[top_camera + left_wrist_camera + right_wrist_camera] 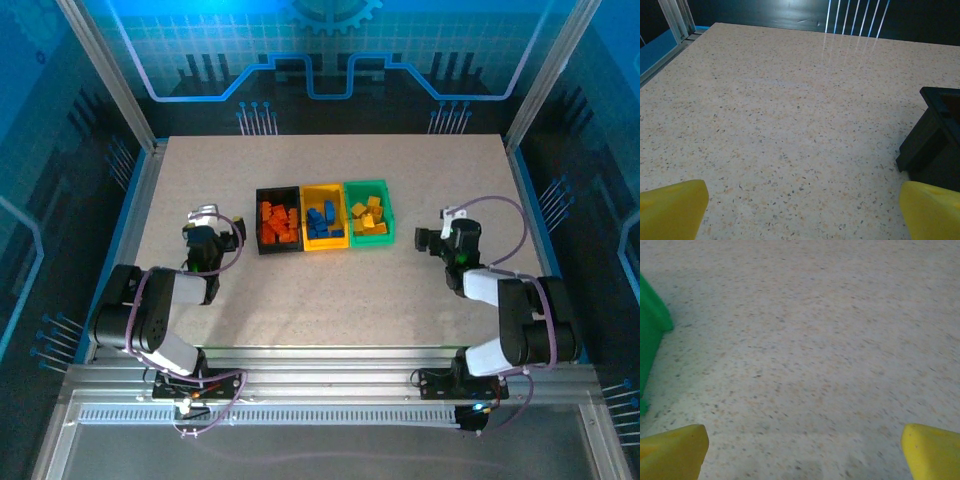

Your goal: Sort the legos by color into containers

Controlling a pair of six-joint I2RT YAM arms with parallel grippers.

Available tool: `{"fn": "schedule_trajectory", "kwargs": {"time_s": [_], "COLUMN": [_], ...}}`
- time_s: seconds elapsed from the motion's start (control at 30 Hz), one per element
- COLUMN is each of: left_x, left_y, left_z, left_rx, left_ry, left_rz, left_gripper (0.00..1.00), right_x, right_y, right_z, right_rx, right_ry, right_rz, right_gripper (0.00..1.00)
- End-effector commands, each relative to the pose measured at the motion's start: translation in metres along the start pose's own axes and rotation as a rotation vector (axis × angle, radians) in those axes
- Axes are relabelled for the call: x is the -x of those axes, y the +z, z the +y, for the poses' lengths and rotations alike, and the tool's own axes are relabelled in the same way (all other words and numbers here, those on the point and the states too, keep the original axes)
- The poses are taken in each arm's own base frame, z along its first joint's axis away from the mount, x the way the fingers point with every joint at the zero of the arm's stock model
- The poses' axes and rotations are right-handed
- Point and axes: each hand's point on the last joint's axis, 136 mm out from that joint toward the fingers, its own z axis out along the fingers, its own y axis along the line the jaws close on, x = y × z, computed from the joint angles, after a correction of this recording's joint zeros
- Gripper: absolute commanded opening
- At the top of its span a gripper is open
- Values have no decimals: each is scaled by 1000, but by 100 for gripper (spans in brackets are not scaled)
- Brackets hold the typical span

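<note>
Bricks (279, 222) likely light, stiff, slippery; best pinch across flat sides. Orange lie in black bin (260, 241), blue in yellow bin (326, 243), yellow in green bin (369, 186). Left gripper (802, 200), right gripper (805, 440) spread wide, empty.

No text, number, label or brand is legible on any surface. Sole sign-like mark: a pale gear outline (336, 10) above circuit-style lines on the blue back wall (200, 40) — it carries no lettering.
</note>
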Motion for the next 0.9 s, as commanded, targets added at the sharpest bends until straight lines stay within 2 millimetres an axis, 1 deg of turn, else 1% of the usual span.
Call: {"fn": "schedule_trajectory", "kwargs": {"time_s": [0.0,0.03,0.07,0.1,0.13,0.87], "left_x": [2,2,2,2,1,1], "left_y": [0,0,0,0,0,1], "left_z": [-1,-1,-1,-1,-1,-1], "left_rx": [-17,-17,-17,-18,-18,-19], "left_ry": [11,11,11,10,12,12], "left_rz": [-16,-15,-15,-15,-14,-13], "left_gripper": [99,99,99,99,99,99], "right_x": [27,24,27,22,25,24], "right_y": [1,0,0,0,0,0], "right_z": [26,28,25,24,24,24], "right_rx": [98,120,103,103,104,101], "right_ry": [-95,-97,-88,-83,-86,-86], "right_rz": [-114,-155,-177,-126,-160,-145], "right_gripper": [100,100,100,100,100,100]}}
